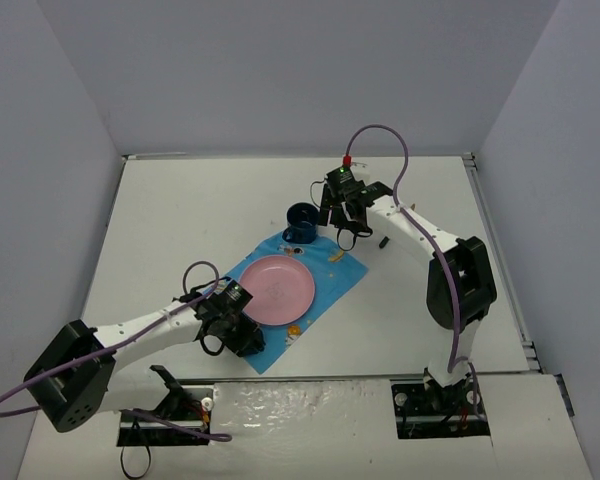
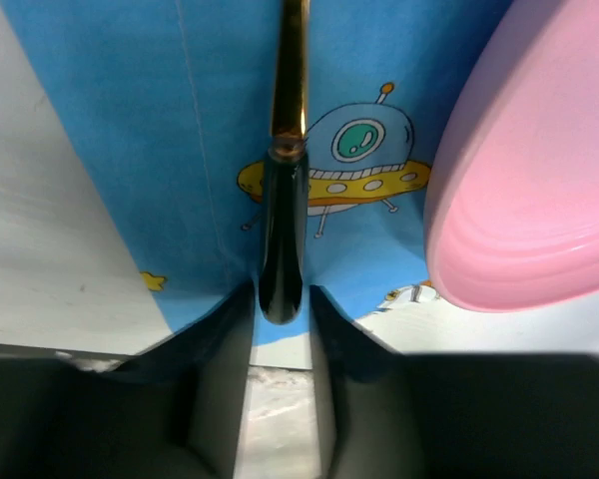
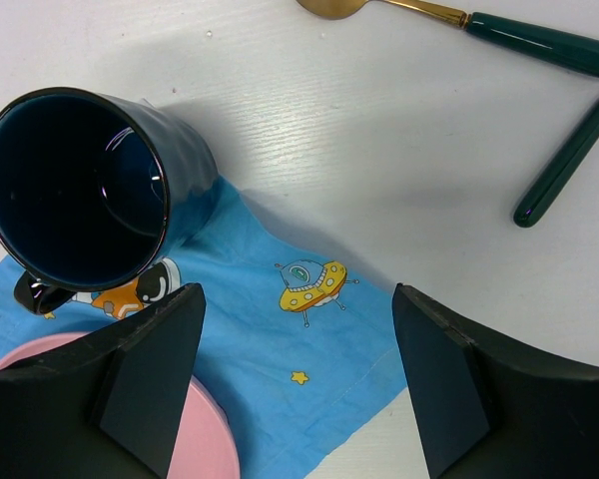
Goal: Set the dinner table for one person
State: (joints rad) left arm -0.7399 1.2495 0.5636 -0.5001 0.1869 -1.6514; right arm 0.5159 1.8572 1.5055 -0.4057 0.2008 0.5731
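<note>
White walls close in on three sides of the pale bench (image 1: 180, 220), which fills the floor of the scene with both arms reaching across it. Near the middle lies a blue mat (image 1: 335, 275) printed with little cartoon spaceships, turned at an angle to the bench's edges. A pink plate (image 1: 277, 288) sits on the mat, and a dark blue mug (image 1: 300, 222) stands upright at the mat's far corner, its handle pointing toward the plate.

Over on the left, the left end effector (image 2: 283, 299) is down at the mat's near-left side, just beside the plate. It is opening around a utensil (image 2: 283, 230), with both fingers just clear of the tail of the dark green handle. The gold shaft runs straight away from the fingers over the mat, parallel to the plate's rim, and its head is out of view.

On the right, the right end effector (image 3: 298, 329) hangs above the mat's far corner beside the mug, fingers spread wide and holding nothing. Beyond it on the bare bench lies a spoon (image 3: 459, 20) with a gold bowl and a green handle. A second green handle (image 3: 564, 160) lies near the spoon, its other end cut off by the wrist view.
</note>
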